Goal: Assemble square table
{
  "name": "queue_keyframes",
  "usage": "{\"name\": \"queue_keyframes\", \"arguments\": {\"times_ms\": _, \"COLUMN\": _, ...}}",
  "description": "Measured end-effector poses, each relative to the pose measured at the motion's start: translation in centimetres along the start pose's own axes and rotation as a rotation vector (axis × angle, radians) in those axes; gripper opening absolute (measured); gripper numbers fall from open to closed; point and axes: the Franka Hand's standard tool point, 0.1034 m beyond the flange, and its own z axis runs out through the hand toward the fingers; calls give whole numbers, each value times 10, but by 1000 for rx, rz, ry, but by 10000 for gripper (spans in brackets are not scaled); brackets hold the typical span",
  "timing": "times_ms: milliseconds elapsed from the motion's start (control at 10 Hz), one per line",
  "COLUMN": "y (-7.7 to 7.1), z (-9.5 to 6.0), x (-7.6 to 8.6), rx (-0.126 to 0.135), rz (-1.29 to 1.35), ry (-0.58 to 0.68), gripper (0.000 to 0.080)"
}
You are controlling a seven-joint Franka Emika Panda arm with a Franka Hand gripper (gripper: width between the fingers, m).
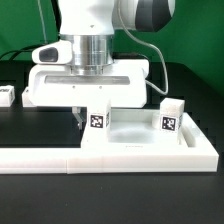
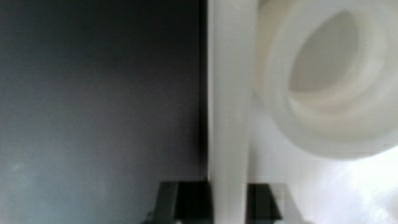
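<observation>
At ten o'clock on the tabletop (image 1: 135,133), its thin rim (image 2: 222,100) is pinched by the closed gripper (image 1: 80,114), probably for sliding it against the bar (image 1: 60,160).

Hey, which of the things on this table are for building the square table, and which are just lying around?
For the job:
- tabletop, held at its rim by the shut gripper
- small white block at the exterior view's left edge, probably a leg

Just lying about:
- long white bar in front of the tabletop
</observation>
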Motion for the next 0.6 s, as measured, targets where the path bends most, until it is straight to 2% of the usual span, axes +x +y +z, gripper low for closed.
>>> {"name": "queue_keyframes", "arguments": {"times_ms": 600, "y": 0, "z": 0, "x": 0, "rx": 0, "rz": 0, "ry": 0, "gripper": 57}}
